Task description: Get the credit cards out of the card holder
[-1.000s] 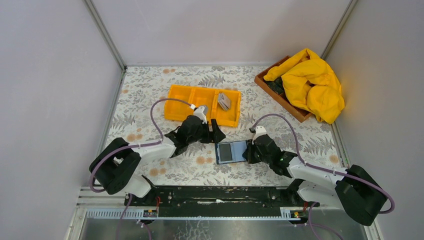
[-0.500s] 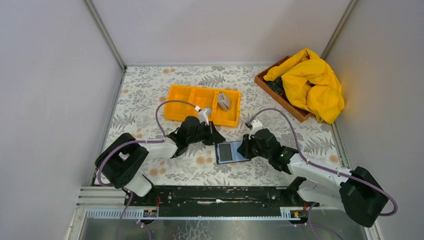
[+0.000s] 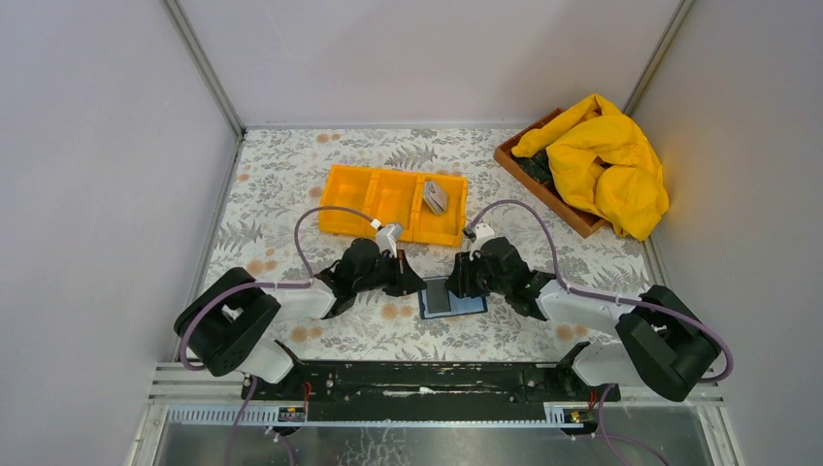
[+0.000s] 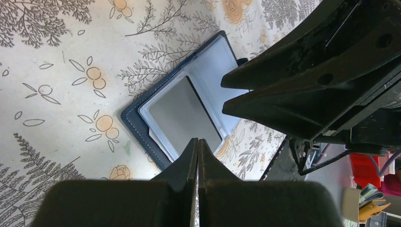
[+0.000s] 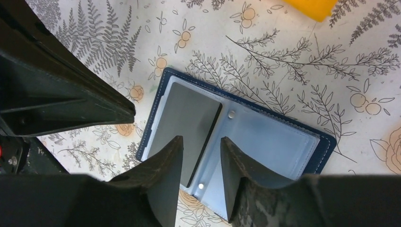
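The card holder (image 3: 468, 305) lies open and flat on the floral table between the two arms, dark blue with pale lining (image 5: 269, 139). A grey credit card (image 5: 187, 118) sits in its left pocket (image 4: 182, 113). My left gripper (image 4: 197, 141) is shut with nothing between its fingers, its tips at the card's near edge (image 3: 417, 283). My right gripper (image 5: 202, 141) is open over the holder's fold, one finger above the card, the other above the empty pocket (image 3: 454, 282). More grey credit cards (image 3: 434, 196) lie in the orange tray's right compartment.
The orange three-compartment tray (image 3: 374, 209) stands just beyond both grippers, its corner (image 5: 302, 7) showing in the right wrist view. A wooden box (image 3: 529, 175) with a yellow cloth (image 3: 602, 160) sits at the back right. White walls close in both sides.
The left gripper has shut and moved toward the near side, to the holder's left edge. The right gripper has opened and moved left over the holder. The holder stays open on the table.
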{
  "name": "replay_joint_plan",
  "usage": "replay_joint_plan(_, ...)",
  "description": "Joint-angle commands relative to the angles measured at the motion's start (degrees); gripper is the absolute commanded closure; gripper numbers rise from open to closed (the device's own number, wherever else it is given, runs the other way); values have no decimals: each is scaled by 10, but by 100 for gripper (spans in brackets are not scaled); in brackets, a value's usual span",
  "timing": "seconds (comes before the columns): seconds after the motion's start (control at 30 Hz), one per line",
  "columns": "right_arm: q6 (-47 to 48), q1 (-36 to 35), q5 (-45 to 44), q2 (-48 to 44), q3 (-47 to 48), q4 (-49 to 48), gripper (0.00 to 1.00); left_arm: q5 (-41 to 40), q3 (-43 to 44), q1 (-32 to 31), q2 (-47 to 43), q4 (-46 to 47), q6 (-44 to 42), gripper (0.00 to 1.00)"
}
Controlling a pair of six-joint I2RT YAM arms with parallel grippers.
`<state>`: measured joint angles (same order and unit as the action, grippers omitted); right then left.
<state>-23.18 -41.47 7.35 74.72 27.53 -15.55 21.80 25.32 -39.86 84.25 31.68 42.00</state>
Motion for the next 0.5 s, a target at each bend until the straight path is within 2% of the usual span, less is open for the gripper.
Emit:
replay_joint_plan(0.0,-11,12,22,11,-22,-93,56,-14,-10,-6,10,16,-27,100)
replay_joint_plan(0.3,-24,36,51,-35,-63,-134,48,-20,2,-5,42,5,-34,100)
replay_joint_plan(0.47,-33,44,66,-33,-66,-140,47,1,10,-5,67,16,-27,100)
